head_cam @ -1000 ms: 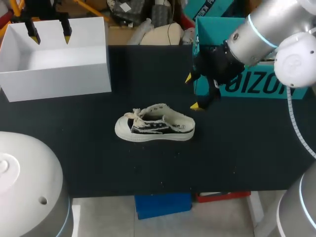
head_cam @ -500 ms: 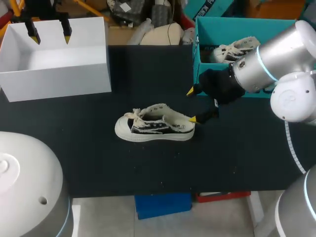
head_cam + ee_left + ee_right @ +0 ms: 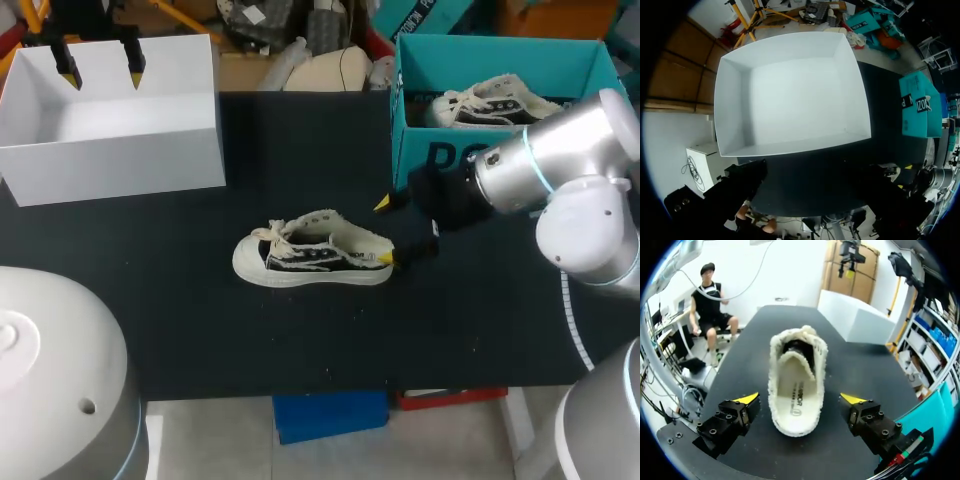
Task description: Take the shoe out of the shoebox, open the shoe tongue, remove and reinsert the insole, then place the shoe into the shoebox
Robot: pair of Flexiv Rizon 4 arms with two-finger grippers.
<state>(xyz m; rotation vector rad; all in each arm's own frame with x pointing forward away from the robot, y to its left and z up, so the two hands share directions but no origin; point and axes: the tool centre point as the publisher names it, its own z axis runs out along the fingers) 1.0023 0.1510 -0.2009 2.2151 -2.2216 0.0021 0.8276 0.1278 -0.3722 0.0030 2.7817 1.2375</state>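
A cream, black-sided shoe (image 3: 315,258) lies on its sole mid-table, toe to the left and laces loose. My right gripper (image 3: 386,231) is open at its heel, one yellow tip behind it and one at its front side. In the right wrist view the shoe (image 3: 797,375) points away and its heel sits between the spread fingertips (image 3: 747,399) without touching them; the insole shows inside. The teal shoebox (image 3: 420,150) stands at the back right, with a second shoe (image 3: 490,100) in it. My left gripper (image 3: 100,70) hangs open above the white box (image 3: 110,150).
In the left wrist view the white box (image 3: 790,95) is empty under my left gripper (image 3: 815,195), whose dark fingers stand wide apart. The black table (image 3: 300,340) has bare room in front of the shoe. The teal shoebox (image 3: 940,410) is close beside my right gripper.
My right gripper has come down and forward from beside the teal shoebox to the shoe's heel, uncovering the box's inside. The left arm and the shoe have not moved.
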